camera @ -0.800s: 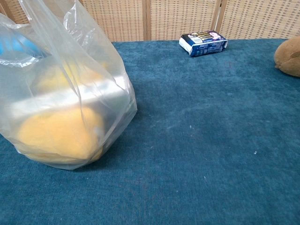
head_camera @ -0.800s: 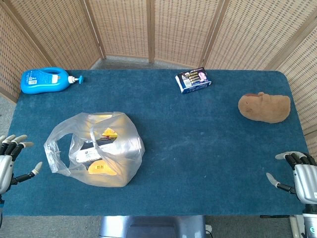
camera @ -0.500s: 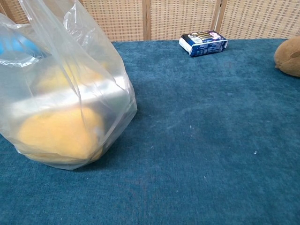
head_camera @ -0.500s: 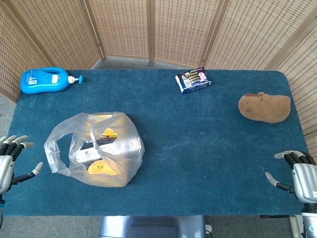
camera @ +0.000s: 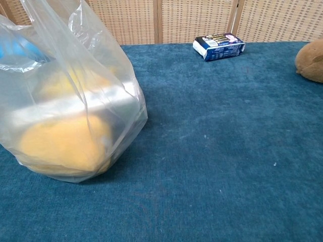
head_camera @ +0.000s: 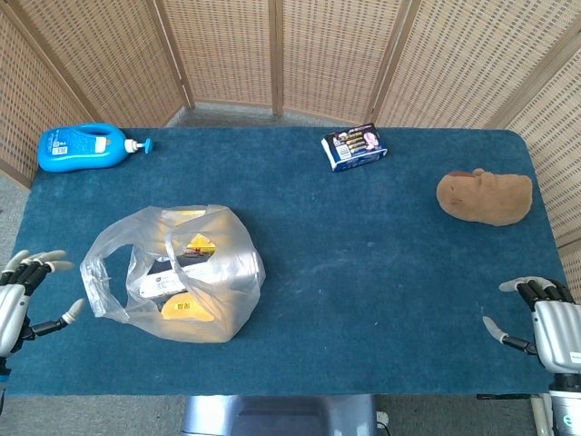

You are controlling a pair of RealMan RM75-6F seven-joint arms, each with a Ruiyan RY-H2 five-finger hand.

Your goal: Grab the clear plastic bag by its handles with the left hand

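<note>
A clear plastic bag [head_camera: 177, 272] with yellow and white packets inside lies on the blue table [head_camera: 363, 263], left of centre; its handle loops [head_camera: 113, 265] point toward the left edge. In the chest view the bag [camera: 65, 111] fills the left side. My left hand [head_camera: 23, 295] hovers at the table's left edge, fingers spread, empty, a short way left of the handles. At the lower right corner my right hand [head_camera: 545, 322] is open and holds nothing. Neither hand shows in the chest view.
A blue pump bottle [head_camera: 86, 147] lies at the far left corner. A small blue box [head_camera: 355, 147] of batteries sits at the back centre, also seen as the box [camera: 219, 46] in the chest view. A brown plush toy [head_camera: 486, 196] rests at the right. Wicker screens stand behind.
My left hand has shifted slightly up and inward along the left edge. My right hand has barely moved. The bag has not moved.
</note>
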